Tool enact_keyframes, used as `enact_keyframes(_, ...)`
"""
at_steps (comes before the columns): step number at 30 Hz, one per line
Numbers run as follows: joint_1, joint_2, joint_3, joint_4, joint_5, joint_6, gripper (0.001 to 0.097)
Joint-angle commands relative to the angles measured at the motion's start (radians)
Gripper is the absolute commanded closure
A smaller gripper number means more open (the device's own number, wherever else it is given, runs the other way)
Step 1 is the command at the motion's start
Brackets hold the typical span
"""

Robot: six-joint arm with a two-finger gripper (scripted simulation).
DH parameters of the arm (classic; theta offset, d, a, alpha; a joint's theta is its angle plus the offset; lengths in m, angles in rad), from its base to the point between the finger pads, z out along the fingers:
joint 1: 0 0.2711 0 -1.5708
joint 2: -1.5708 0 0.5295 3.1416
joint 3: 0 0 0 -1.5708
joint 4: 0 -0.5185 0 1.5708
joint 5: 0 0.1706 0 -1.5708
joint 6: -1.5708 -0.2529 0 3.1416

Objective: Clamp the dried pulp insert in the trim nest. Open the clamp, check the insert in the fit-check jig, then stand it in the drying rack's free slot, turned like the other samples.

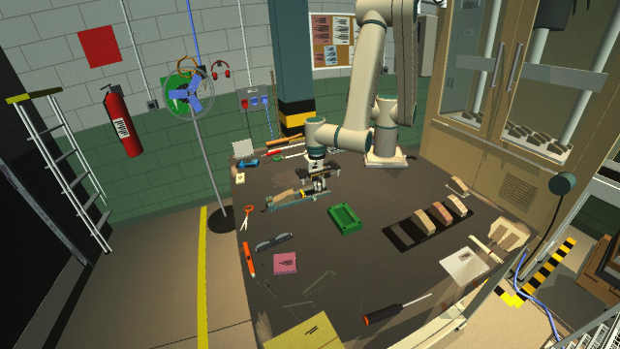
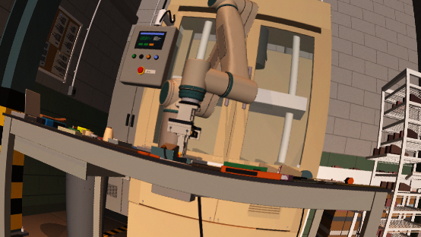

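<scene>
My gripper (image 1: 318, 188) (image 2: 184, 151) points straight down over the right end of the teal trim nest (image 1: 295, 198), where the clamp handle sits. It is closed on the clamp handle (image 1: 315, 192). The tan pulp insert (image 1: 285, 196) lies in the nest, left of my fingers. The green fit-check jig (image 1: 344, 218) sits to the right and nearer the front of the table. The black drying rack (image 1: 426, 223) lies further right, with three samples standing in it and an empty slot at its near-left end.
The arm's base (image 1: 386, 157) stands further back and well to the right of the nest. Scissors (image 1: 246, 216), an orange cutter (image 1: 249, 259), a pink pad (image 1: 284, 263) and a screwdriver (image 1: 395, 309) lie toward the front. A tall cabinet (image 1: 523, 97) borders the right edge.
</scene>
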Motion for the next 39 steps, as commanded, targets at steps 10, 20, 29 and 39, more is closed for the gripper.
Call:
enact_keyframes(10,-0.001,0.000,0.001,0.001,0.001,0.000,0.0623)
enact_keyframes(20,-0.001,0.000,0.001,0.001,0.001,0.000,0.0623)
enact_keyframes(29,-0.001,-0.003,0.001,0.001,-0.002,0.000,0.0623)
enact_keyframes(39,-0.001,-0.023,0.001,0.001,-0.022,0.000,0.0623)
